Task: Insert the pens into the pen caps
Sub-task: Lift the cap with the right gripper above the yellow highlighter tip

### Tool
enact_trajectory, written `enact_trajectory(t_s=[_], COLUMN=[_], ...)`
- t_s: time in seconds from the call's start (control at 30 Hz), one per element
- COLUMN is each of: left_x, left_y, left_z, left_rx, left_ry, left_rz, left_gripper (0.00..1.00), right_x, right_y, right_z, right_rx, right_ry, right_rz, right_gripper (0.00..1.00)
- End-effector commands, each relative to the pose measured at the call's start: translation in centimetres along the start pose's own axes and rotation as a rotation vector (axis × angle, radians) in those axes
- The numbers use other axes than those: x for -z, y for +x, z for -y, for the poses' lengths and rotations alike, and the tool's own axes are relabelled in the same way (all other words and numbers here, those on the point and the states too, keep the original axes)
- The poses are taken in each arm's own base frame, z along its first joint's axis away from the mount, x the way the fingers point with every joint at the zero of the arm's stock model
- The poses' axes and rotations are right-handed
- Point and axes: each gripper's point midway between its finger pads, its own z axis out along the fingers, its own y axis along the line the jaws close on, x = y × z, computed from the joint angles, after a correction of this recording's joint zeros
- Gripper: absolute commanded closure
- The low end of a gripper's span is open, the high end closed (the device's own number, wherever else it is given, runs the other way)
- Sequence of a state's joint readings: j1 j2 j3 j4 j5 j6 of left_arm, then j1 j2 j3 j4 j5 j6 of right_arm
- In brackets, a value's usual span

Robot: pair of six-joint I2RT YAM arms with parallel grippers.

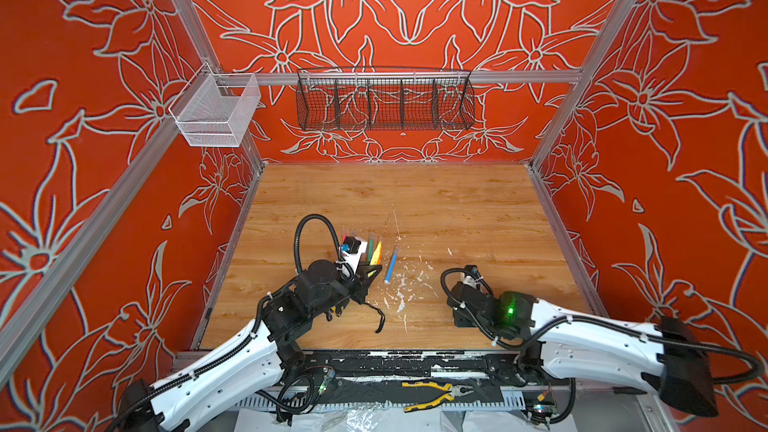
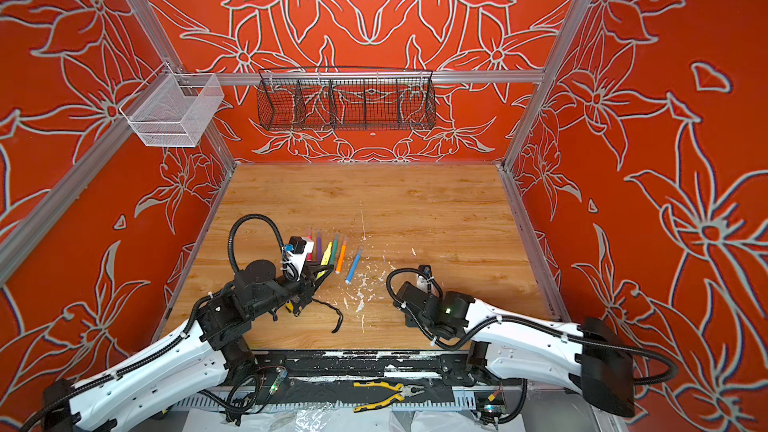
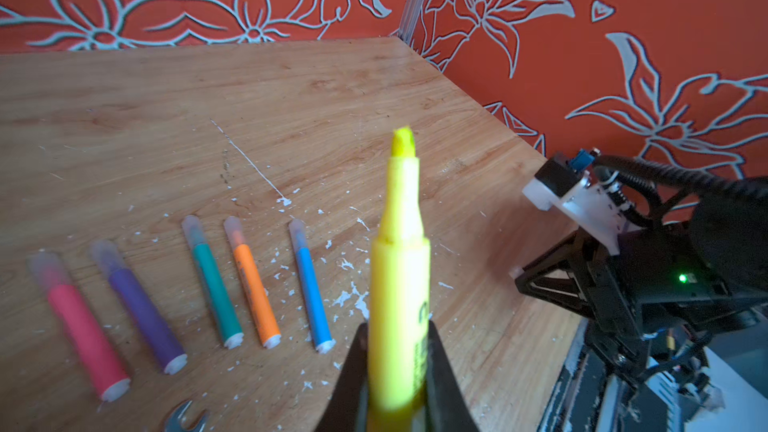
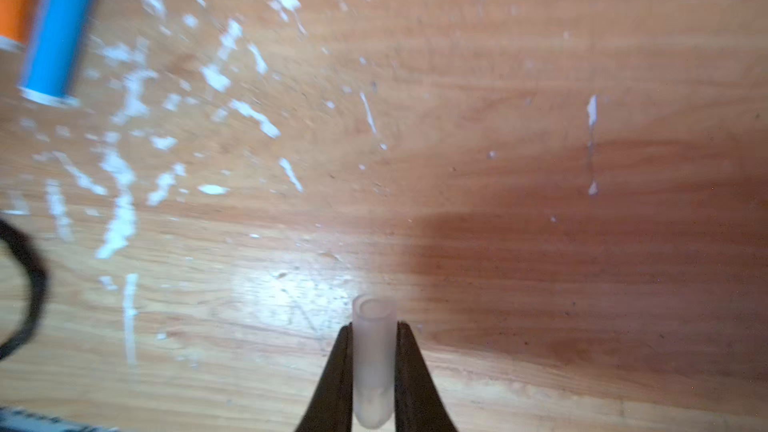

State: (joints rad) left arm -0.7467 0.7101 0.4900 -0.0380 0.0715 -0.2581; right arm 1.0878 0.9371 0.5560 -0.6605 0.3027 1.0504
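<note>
Between closed jaws of left gripper (image 3: 397,326), yellow pen (image 3: 400,268) with bare tip; in right gripper (image 4: 374,328), pinched clear pen cap (image 4: 372,367), mouth free.
Bring tip and mouth onto one line first, then push slowly and straight, both grips firm against tilt or slip of the smooth cap; best done over bare table (image 3: 332,89), clear of five other pens (image 3: 251,288) lying in a row, seemingly capped already.

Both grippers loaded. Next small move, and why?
Likely swing the right gripper with its clear cap, open end leading, toward the yellow pen in the left gripper: its tip is bare, and the two are well apart.
</note>
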Motion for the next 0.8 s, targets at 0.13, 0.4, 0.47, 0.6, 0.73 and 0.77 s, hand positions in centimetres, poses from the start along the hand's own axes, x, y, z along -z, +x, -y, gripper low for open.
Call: enact_trajectory(t_s=[0.13, 0.4, 0.47, 0.6, 0.73, 0.77], left_x=[-3.0, -5.2, -5.3, -5.7, -6.3, -6.5], left_y=[0.3, 1.8, 1.8, 1.7, 1.9, 1.8], left_z=[3.0, 7.9, 8.7, 9.8, 10.4, 10.7], left_rx=[0.137, 0.177, 0.170, 0.171, 0.171, 0.168], left_ry=[0.113, 0.190, 0.203, 0.221, 0.234, 0.239], left_rz=[-0.097, -0.081, -0.064, -0.065, -0.074, -0.077], left_gripper=[1.00, 1.00, 1.00, 1.00, 1.00, 1.00], right_x=[7.6, 13.2, 13.8, 14.5, 14.5, 14.4], right_y=[-8.2, -12.5, -13.1, -13.9, -14.2, -14.2], right_z=[-2.7, -4.2, -4.9, -5.7, -7.1, -7.5], right_rx=[-0.122, -0.221, -0.232, -0.252, -0.253, -0.252], right_ry=[-0.243, -0.452, -0.490, -0.532, -0.584, -0.590], right_rz=[0.356, 0.577, 0.600, 0.629, 0.630, 0.625], right_gripper=[0.92, 0.92, 0.92, 0.92, 0.92, 0.92])
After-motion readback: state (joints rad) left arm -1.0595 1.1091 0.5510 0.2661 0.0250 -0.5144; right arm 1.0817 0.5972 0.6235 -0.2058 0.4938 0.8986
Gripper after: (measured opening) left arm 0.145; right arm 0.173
